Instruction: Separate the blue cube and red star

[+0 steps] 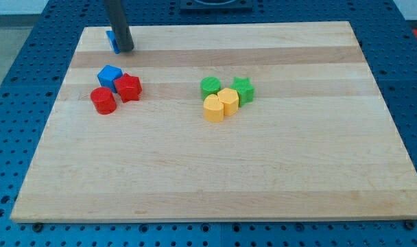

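The blue cube [110, 75] lies at the view's left on the wooden board [263, 171]. The red star [129, 88] touches its right lower side. A red cylinder [103, 100] lies just below and left of them, close to the star. My tip [124, 49] is at the view's top left, well above the cube and apart from it. A second blue block [112, 40], its shape partly hidden by the rod, sits right against the tip's left side.
A cluster at the board's middle holds a green cylinder [210, 86], a green star [243, 89], a yellow block [228, 101] and another yellow block [213, 108], all touching. The board's top edge runs just above the tip.
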`<state>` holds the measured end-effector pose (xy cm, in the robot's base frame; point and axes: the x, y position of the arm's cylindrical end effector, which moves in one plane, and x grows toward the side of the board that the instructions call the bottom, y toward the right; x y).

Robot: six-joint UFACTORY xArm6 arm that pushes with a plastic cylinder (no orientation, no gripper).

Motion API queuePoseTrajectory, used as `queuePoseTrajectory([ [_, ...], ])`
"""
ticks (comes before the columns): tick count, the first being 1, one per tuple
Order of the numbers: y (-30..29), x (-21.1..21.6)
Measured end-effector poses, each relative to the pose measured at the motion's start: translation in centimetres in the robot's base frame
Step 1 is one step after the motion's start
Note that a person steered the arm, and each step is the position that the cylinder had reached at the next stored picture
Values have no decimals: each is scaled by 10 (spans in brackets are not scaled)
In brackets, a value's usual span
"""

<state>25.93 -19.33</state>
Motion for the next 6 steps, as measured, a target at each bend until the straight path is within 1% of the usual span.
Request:
queuePoseTrajectory([
  [1, -3, -1],
  [2, -9, 9],
  [4, -23, 56],
  [6, -36, 121],
])
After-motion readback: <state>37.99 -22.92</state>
